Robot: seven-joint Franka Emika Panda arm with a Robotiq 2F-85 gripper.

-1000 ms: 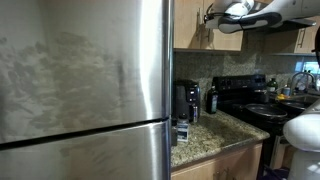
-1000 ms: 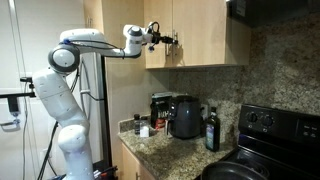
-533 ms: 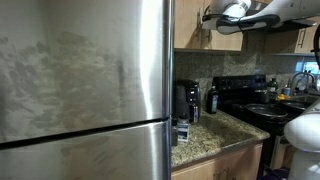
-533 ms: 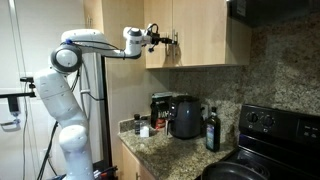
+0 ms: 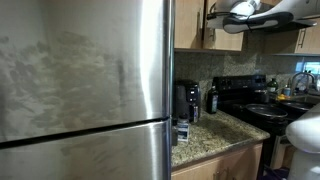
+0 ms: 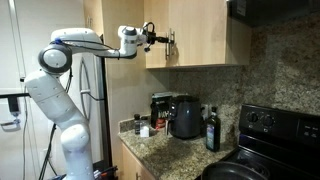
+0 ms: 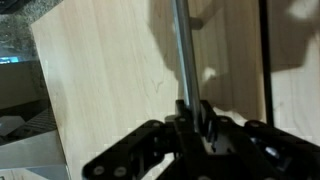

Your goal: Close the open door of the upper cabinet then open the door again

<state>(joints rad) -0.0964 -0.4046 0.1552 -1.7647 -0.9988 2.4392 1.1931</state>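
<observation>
The door point(image 6: 205, 30) is a tall flat panel of light-tan wood with a faint vertical grain, hanging upright high on the wall. In an exterior view it lies flat, or very nearly flat, against the front of the upper cabinet point(image 6: 155, 55), which is of the same pale wood; whether it is fully shut cannot be told. In the wrist view the door point(image 7: 110, 80) fills most of the picture. A slim silver bar handle point(image 7: 183, 50) runs vertically near one edge, standing just off the wood and casting a shadow beside it. A narrow dark seam runs just beyond the handle
</observation>
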